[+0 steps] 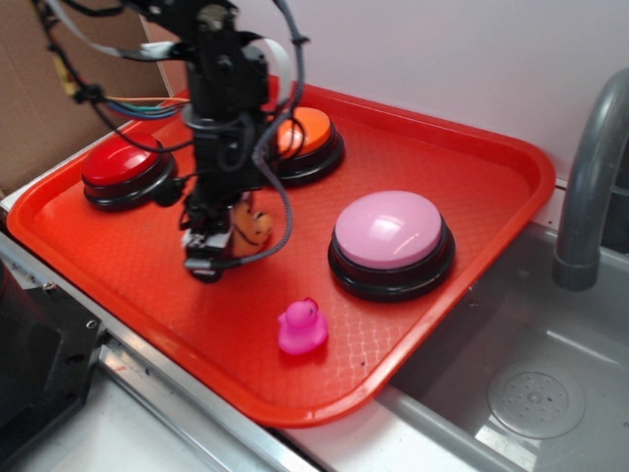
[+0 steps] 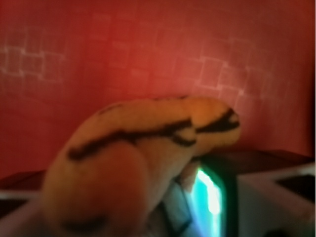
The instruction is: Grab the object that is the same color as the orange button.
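**Tiger at the jaws, grab perhaps made**

Your gripper point(image 1: 211, 246) is low over the red tray point(image 1: 472, 167), its jaws around the plush tiger point(image 1: 255, 228); whether they pinch it yet, you cannot tell. Lifting looks left. The orange button point(image 1: 307, 133) stands behind. A grey sink point(image 1: 531, 393) adjoins the tray.

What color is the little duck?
Pink, the duck shows best in the exterior view.
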You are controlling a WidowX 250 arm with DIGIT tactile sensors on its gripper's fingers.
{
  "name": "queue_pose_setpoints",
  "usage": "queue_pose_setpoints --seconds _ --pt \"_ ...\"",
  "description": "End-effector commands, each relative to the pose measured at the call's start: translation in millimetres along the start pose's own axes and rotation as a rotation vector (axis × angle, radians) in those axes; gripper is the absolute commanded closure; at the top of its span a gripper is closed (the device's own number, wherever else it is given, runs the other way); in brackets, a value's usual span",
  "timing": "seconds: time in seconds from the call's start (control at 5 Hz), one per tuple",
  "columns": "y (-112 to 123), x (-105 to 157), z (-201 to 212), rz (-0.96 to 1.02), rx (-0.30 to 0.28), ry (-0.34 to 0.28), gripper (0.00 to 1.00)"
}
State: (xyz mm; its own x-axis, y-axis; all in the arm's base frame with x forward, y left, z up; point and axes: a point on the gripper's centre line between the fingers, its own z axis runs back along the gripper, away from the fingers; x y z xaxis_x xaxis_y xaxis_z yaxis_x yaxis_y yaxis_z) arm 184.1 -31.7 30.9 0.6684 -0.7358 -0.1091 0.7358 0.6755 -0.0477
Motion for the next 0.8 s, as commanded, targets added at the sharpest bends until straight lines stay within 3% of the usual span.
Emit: queue_pose_setpoints --seconds 0.0,0.2,0.4,0.6 --pt "-26 -109 96 0.509 -0.055 -0.116 1.0" --pt "-49 -128 139 0.756 -0.045 -0.185 1.0" --pt "-69 -126 188 0.866 -0.006 -0.207 1.0" --pt "-72 -122 214 0.871 -0.01 -0.209 1.0"
